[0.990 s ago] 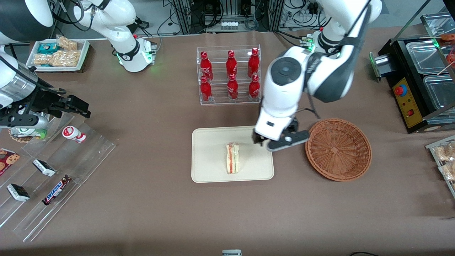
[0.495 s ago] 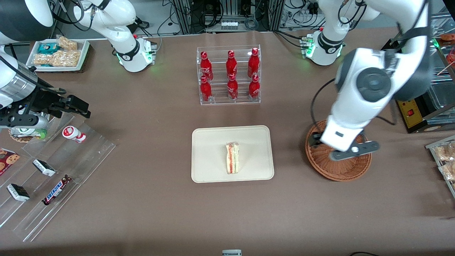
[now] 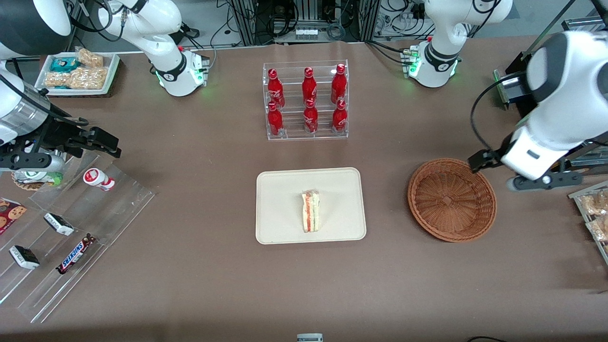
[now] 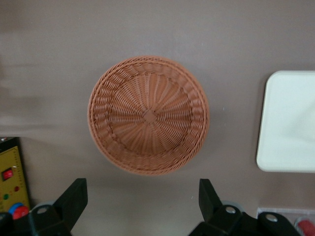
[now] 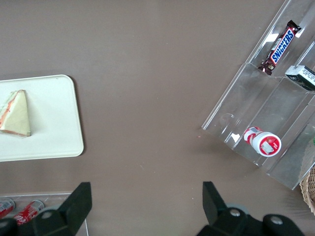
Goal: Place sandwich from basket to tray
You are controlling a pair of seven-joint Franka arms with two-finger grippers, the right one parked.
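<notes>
Sandwich [image 3: 311, 211], a soft, light, clear-wrapped white-bread wedge best pinched gently across its flat faces, lies on the cream rectangular tray [image 3: 285, 190], well apart from the gripper's [image 4: 142, 204] open, empty fingers [image 4: 74, 196] above the empty reddish-brown wicker basket [image 4: 148, 115].

Left arm bent high above the surface, wrist pointing down, tool [image 4: 139, 200] raised, fingers [image 4: 74, 196] spread wide, holding nothing

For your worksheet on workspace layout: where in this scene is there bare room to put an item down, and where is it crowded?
Free: the basket holds nothing; the tray is bare around the sandwich; brown table lies bare between tray and basket. Crowded: the bottle rack and the snack shelves. The gripper, fingers open, hangs beside the basket.
</notes>
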